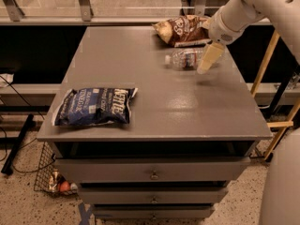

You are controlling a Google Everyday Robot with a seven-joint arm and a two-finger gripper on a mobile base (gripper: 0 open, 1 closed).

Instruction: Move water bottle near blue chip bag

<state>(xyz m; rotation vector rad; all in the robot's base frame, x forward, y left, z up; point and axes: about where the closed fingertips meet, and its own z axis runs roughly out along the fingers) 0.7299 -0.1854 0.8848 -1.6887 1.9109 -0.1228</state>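
Observation:
The water bottle [184, 58] lies on its side at the back right of the grey cabinet top [154, 93], its white cap pointing left. The blue chip bag [95, 107] lies flat near the front left edge. My gripper [207, 60] comes in from the upper right and hangs just over the bottle's right end, its cream fingers pointing down and to the left.
A brown-and-cream chip bag [180, 30] lies at the back of the top, just behind the bottle. Drawers [152, 175] run below the front edge. A wooden stand [276, 97] is to the right. A wire basket [51, 177] sits on the floor at left.

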